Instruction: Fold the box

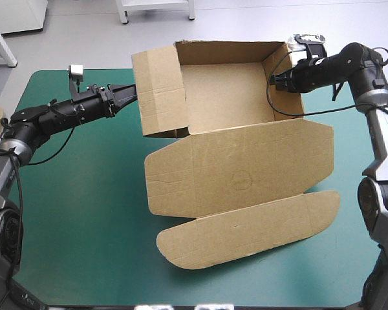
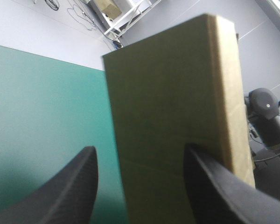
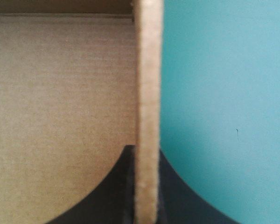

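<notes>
Nearest me lies the rounded tuck flap (image 1: 246,229) of the lid (image 1: 239,171), both held up above the teal-green worktop (image 1: 77,206). The brown box (image 1: 236,97) sits toward the far edge as an open tray, walls raised, bare floor showing. My right jaws pinch its right wall (image 3: 147,93). My left jaws stand apart at the left wall (image 2: 163,126).

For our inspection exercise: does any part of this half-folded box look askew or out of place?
Yes: the box has its left wall leaning outward, while its right wall stands upright in the shut right pincer. The open left pincer is at the outer face of the leaning wall.
</notes>
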Robot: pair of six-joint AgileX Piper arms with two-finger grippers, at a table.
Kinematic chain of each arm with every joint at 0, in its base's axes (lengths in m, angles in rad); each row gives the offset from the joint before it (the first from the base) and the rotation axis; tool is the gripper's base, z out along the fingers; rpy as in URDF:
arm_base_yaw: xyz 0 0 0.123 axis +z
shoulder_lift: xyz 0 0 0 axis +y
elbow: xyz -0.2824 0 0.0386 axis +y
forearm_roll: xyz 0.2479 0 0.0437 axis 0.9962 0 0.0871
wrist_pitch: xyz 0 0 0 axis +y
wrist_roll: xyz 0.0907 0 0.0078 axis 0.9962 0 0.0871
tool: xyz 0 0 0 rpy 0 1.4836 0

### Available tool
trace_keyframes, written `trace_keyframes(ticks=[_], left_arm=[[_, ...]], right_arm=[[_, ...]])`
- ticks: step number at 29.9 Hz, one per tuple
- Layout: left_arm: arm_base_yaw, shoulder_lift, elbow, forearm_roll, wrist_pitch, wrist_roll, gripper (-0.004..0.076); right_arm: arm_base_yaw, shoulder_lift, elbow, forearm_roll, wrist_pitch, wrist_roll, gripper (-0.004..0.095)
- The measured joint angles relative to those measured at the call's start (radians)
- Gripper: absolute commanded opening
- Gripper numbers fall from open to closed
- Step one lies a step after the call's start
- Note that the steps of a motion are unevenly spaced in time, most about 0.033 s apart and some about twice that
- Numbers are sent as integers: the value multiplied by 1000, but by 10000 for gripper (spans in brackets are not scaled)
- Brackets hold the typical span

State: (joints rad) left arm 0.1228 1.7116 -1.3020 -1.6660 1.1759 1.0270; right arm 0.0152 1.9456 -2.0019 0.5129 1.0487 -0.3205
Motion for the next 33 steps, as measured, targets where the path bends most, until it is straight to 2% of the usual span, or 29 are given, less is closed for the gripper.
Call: trace_keyframes(ticks=[8,12,19,25,33], left_arm=[[-124,-3,-125,-1,8,-50,404],[-171,-3,-203,49,-30,-94,405],[-242,-3,-324,394,-113,-283,404],[-324,-3,-378,682,-186,-451,403],[-408,-3,-430,1037,-251,-711,403]], right_arm=[[0,1,0,-18,-5,13,-16],[0,1,0,-22,-5,28,-16],[4,1,0,-49,-5,67,-11],[52,1,0,-162,-5,139,-11],[117,1,0,-237,-17,233,-11]])
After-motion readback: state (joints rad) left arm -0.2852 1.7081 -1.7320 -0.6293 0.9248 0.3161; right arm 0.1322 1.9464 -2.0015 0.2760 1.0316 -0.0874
